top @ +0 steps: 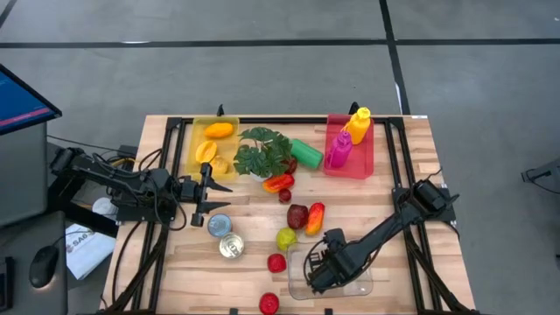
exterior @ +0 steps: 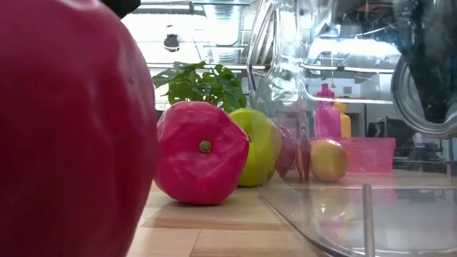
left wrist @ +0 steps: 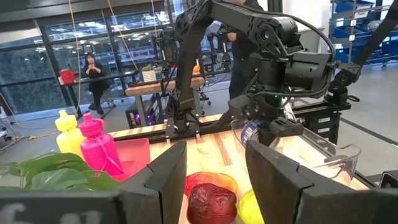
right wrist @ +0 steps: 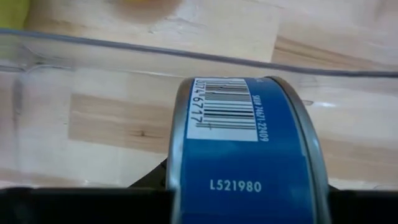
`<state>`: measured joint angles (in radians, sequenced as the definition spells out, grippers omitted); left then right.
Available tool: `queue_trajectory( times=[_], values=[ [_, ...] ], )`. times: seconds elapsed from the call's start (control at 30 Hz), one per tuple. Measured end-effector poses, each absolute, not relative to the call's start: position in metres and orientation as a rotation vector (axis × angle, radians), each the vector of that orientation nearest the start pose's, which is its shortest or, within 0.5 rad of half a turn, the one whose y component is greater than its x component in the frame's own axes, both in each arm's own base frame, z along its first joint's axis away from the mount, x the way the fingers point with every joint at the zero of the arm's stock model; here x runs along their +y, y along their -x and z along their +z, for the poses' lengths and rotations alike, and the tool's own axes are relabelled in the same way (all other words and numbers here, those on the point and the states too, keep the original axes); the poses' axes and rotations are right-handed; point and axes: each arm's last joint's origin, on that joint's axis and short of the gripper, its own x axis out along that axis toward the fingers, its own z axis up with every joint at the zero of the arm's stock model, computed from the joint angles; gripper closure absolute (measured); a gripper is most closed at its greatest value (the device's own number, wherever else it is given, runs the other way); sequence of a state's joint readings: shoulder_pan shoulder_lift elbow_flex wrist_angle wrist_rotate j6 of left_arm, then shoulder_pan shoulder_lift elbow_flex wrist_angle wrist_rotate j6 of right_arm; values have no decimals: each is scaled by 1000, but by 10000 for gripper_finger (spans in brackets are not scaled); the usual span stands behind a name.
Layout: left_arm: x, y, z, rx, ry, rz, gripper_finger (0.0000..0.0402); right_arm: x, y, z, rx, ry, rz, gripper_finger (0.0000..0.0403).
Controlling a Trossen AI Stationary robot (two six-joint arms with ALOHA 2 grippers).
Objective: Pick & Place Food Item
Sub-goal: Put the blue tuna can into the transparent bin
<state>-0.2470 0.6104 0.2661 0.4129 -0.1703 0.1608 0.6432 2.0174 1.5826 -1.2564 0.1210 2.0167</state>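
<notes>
At the desk's near edge, a blue can [right wrist: 245, 152] was held in the closed right hand [top: 317, 269] inside the clear container [top: 357, 287], so the placing step was judged under way; lowering and release were called for next. Farther off, the left hand [top: 206, 194] was seen part open and empty, beside the yellow bin [top: 194, 140].

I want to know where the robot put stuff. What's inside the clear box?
The right gripper holds a blue can inside the clear box. Its arm covers part of the floor, so more could hide there.
</notes>
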Motion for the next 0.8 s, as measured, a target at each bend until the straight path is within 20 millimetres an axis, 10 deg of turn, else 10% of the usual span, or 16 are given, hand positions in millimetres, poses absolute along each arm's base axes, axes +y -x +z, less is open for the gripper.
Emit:
queue_trajectory(
  times=[0.8],
  values=[
    [-32, -147, 235, -72, -147, -70, 248, 222, -299, 157, 1381, -820, -1315, 276]
  ],
)
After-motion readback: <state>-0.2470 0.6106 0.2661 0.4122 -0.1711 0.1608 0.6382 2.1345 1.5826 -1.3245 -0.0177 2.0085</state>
